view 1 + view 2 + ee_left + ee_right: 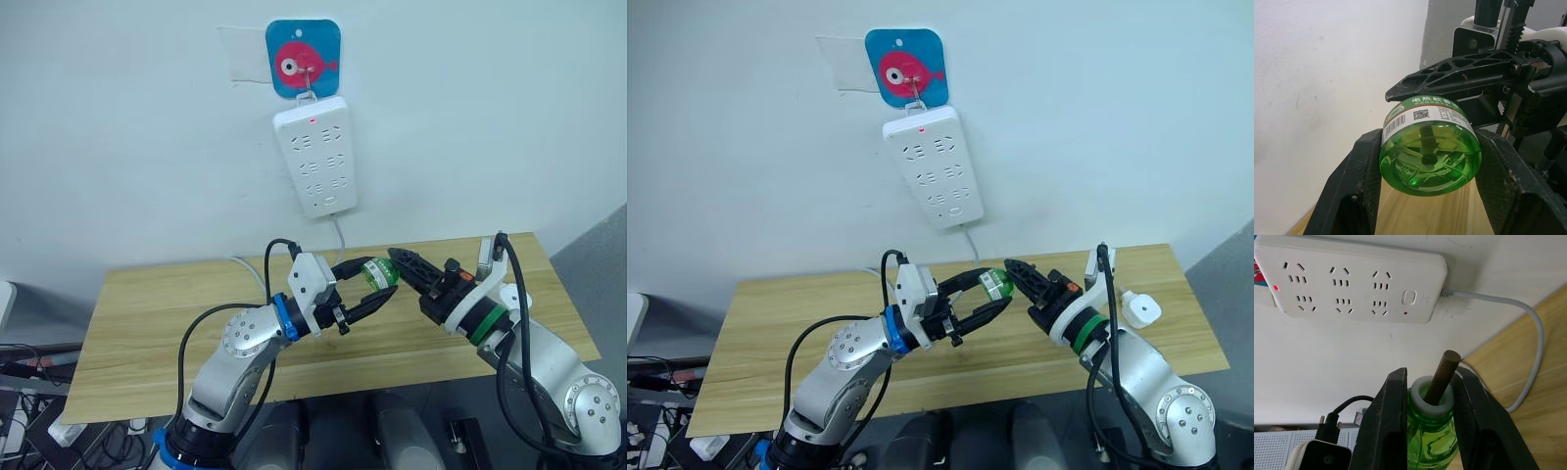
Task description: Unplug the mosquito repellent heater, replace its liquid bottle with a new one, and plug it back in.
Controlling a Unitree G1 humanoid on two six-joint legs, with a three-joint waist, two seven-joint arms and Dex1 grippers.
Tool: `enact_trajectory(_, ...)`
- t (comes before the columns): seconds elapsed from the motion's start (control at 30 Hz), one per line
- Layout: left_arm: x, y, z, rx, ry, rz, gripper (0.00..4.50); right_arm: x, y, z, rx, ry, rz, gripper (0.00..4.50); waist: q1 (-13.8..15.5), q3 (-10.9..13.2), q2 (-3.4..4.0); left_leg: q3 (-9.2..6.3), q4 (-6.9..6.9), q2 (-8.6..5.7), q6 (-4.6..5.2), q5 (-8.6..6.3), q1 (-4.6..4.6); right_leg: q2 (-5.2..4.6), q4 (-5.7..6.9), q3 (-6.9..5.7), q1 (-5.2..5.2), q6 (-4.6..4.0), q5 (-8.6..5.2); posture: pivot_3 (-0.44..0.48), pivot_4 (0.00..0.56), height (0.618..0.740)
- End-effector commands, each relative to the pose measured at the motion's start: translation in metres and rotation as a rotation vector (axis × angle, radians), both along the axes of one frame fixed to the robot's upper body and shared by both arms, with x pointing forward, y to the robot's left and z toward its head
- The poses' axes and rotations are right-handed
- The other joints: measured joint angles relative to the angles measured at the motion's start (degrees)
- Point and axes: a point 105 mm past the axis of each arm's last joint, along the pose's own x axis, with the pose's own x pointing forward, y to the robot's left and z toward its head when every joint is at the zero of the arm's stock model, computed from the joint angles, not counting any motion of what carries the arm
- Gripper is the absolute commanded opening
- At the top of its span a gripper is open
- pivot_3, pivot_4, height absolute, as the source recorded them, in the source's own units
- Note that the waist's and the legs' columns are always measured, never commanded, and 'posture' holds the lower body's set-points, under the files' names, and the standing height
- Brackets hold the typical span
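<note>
Two grippers pinch one green liquid bottle [377, 273] above the table [147, 313], your left gripper [1427, 196] at its base, your right gripper [1432, 426] at its wick neck; uneven release could drop it.

Green see-thru liquid bottle [1429, 147], white barcode label round its body, grey collar w/ dark wick out the neck, lies roughly level above the wooden table [147, 323], pinched at both ends; white rounded heater [1140, 310] sits near table's right edge.
</note>
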Motion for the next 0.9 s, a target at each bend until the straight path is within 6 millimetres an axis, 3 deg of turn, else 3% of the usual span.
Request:
enact_trajectory(0.03, -0.008, -0.006, 0.008, -0.027, -0.022, -0.030, 3.02, -0.009, 0.008, 0.013, 0.018, -0.061, 0.054, 0.83, 0.00, 0.00, 0.00, 0.00, 0.00, 0.00, 0.00, 0.00, 0.00, 0.00, 0.00, 0.00, 0.00, 0.00, 0.00, -0.109, 0.263, 0.740)
enact_trajectory(0.2, -0.006, 0.003, 0.006, 0.003, -0.002, -0.025, 4.48, -0.002, -0.005, 0.011, -0.027, -0.060, 0.019, 0.83, 0.00, 0.00, 0.00, 0.00, 0.00, 0.00, 0.00, 0.00, 0.00, 0.00, 0.00, -0.01, 0.00, 0.00, 0.00, -0.111, 0.263, 0.740)
enact_trajectory(0.37, 0.002, 0.013, 0.010, 0.029, -0.008, 0.000, 4.48, 0.008, -0.020, 0.007, -0.102, -0.077, -0.031, 0.83, 0.01, 0.01, -0.01, 0.00, 0.00, 0.00, 0.00, 0.00, 0.00, 0.00, 0.00, -0.01, 0.00, 0.00, 0.00, -0.110, 0.267, 0.740)
enact_trajectory(0.6, -0.005, 0.017, 0.002, 0.149, 0.038, -0.075, 4.48, 0.029, -0.042, -0.015, -0.544, -0.251, -0.088, 0.83, 0.03, 0.02, -0.02, 0.02, -0.02, -0.01, 0.01, 0.00, 0.01, 0.02, -0.02, -0.02, 0.00, 0.00, 0.00, -0.102, 0.271, 0.740)
enact_trajectory(0.8, -0.012, 0.016, -0.009, 0.182, 0.106, -0.114, 4.48, 0.033, -0.044, -0.027, -0.768, -0.386, -0.109, 0.83, 0.11, 0.03, -0.04, -0.01, -0.04, -0.01, 0.01, 0.00, 0.00, 0.02, -0.03, -0.05, -0.01, 0.00, -0.01, -0.099, 0.271, 0.740)
enact_trajectory(0.9, -0.015, 0.015, -0.012, 0.183, 0.131, -0.137, 4.48, 0.032, -0.045, -0.034, -0.963, -0.515, -0.109, 0.83, 0.23, 0.03, -0.04, 0.00, -0.03, -0.02, 0.00, 0.00, 0.00, 0.01, -0.03, -0.05, -0.01, 0.01, -0.01, -0.099, 0.271, 0.740)
